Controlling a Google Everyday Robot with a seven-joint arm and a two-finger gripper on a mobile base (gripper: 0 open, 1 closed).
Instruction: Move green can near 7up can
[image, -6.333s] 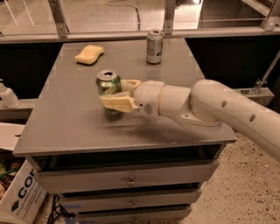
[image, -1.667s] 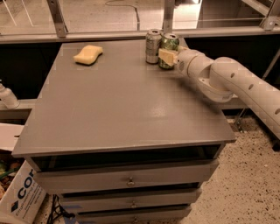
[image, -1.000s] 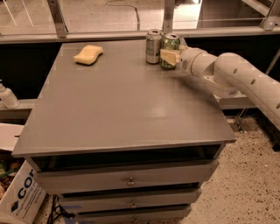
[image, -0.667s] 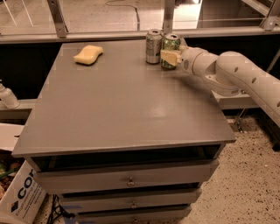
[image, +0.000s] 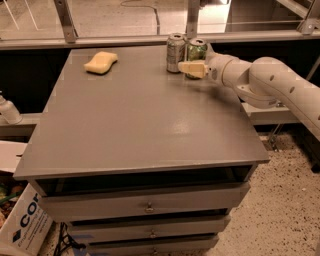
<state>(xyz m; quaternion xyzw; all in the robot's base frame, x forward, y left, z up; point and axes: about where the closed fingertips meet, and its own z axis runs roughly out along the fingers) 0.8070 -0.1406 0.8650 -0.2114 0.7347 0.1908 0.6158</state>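
Green can (image: 196, 49) at open hand (image: 194, 60), beside 7up can (image: 175, 46), far table (image: 150, 125) edge.

1. Grey table (image: 150, 120): flat matte top with a faint sheen right of centre, and drawers (image: 147, 202) stacked below the front edge.
2. Yellow sponge (image: 101, 62): lies flat on the top in the far-left area, well apart from both cans.
3. 7up can (image: 175, 46): stands upright near the far edge, right of centre.
4. Green can (image: 197, 49): upright on the top, just beside the 7up can on its right; touching or not, cannot tell.
5. Gripper (image: 190, 62): at the green can, low over the far-right part of the top.
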